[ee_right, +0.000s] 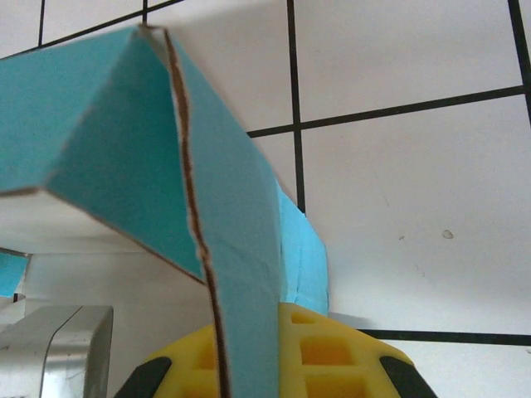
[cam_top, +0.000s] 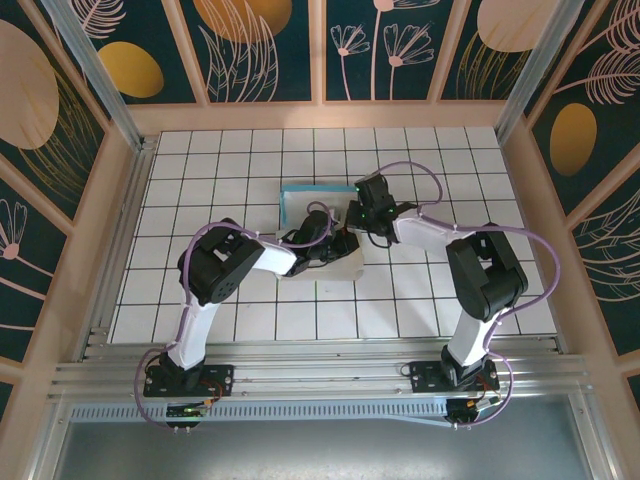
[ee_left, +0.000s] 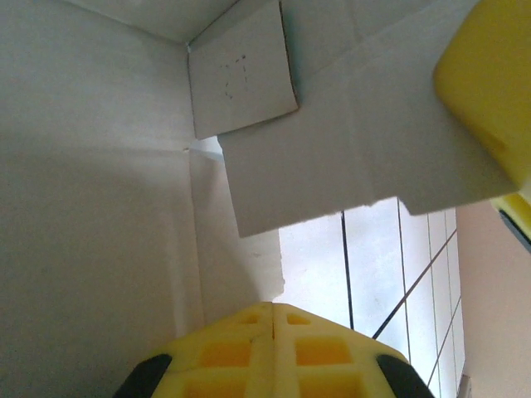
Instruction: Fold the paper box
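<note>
The paper box [cam_top: 300, 195] sits in the middle of the tiled table [cam_top: 450, 290], white inside. The left claw [ee_left: 274, 319] is squeezed tight inside it, holding nothing. The right claw [ee_right: 274, 319] pinches its blue flap.

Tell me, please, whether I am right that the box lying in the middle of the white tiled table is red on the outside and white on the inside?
Not quite: the box is turquoise-blue on the outside, not red, as the right wrist view shows plainly. The rest stands: it lies in the middle of the white tiled table and is white on the inside.
</note>
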Controlling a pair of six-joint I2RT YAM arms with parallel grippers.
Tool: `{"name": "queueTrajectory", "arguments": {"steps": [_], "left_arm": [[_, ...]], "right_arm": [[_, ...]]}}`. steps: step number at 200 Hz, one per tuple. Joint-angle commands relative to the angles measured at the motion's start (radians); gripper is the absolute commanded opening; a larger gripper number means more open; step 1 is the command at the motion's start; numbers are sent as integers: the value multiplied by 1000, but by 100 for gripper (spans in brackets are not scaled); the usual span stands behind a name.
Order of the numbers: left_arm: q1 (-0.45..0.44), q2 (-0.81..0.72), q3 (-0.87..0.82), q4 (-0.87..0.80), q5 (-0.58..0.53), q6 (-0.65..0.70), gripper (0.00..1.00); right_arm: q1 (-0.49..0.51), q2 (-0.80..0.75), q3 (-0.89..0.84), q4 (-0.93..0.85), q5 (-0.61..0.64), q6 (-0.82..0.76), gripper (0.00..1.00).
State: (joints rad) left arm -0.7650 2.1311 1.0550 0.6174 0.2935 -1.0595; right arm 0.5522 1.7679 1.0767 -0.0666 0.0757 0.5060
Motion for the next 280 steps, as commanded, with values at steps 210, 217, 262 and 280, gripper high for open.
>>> {"name": "queueTrajectory", "arguments": {"steps": [210,217,262,280], "left_arm": [[418,-778,-89,-771,-124,251,53],[425,-743,-37,-785,-93,269,54],[445,-611,39,-688,-35,260,64],[448,-559,43,-641,12,240,65]], "right_arm": [[44,74,-39,-63,118,-6,0],[47,73,-36,-65,120,-10,0],[76,75,-23,-68,167,-49,0],[79,80,-16,-73,170,-55,0]]}}
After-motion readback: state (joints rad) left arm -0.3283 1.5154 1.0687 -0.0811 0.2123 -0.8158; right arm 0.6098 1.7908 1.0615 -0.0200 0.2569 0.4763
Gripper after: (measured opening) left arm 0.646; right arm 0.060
